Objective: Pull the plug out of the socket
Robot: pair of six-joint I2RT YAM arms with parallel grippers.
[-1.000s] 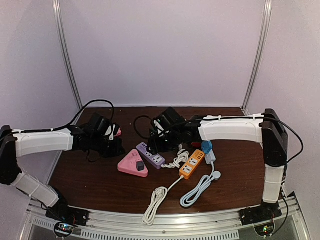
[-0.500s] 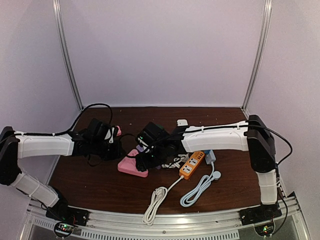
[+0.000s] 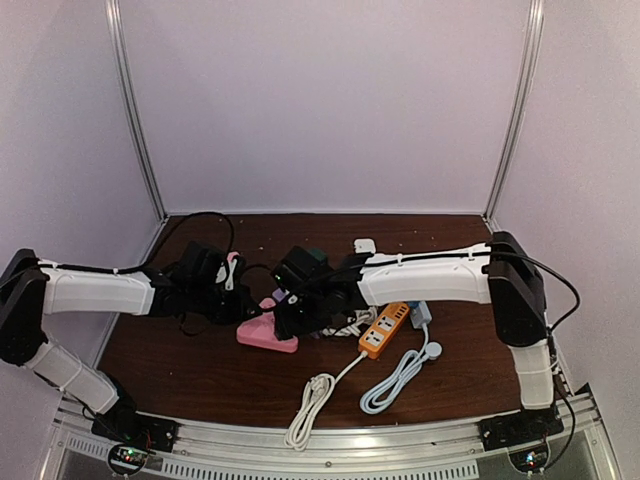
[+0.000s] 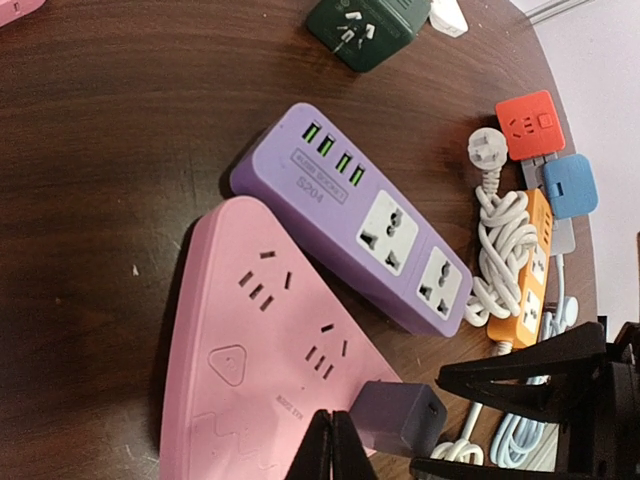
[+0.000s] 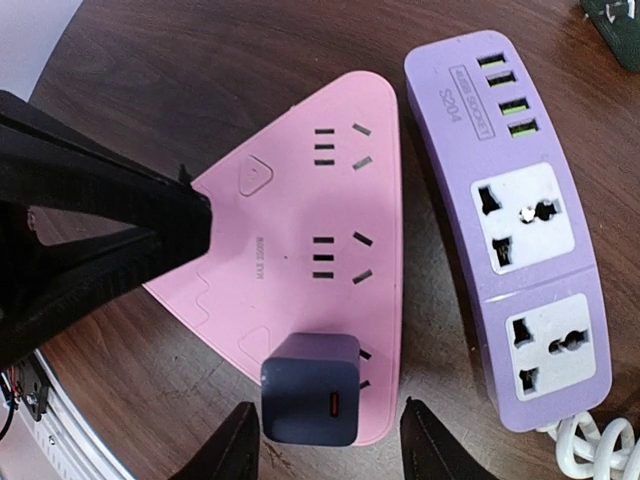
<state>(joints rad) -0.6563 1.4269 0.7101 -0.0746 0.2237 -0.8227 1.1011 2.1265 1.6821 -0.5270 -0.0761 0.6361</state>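
Note:
A dark blue charger plug [image 5: 312, 402] sits in a socket at one corner of the pink triangular power strip [image 5: 300, 220]. My right gripper [image 5: 333, 442] is open, with one finger on each side of the plug and not touching it. My left gripper [image 4: 332, 450] is shut with nothing in it. Its tips are together above the pink strip [image 4: 250, 360], right beside the plug [image 4: 400, 418]. In the top view both grippers meet over the pink strip [image 3: 262, 335], and the plug is hidden under the right gripper [image 3: 292, 318].
A purple power strip [image 5: 510, 200] lies right beside the pink one. Further right lie a coiled white cable [image 4: 500, 225], an orange strip [image 3: 385, 330], and red [image 4: 530, 125] and blue [image 4: 570, 185] adapters. A green adapter [image 4: 365, 25] stands behind. Two cable coils [image 3: 310, 400] lie near the front.
My right gripper has moved left from the purple strip to the plug on the pink strip. My left gripper has barely moved.

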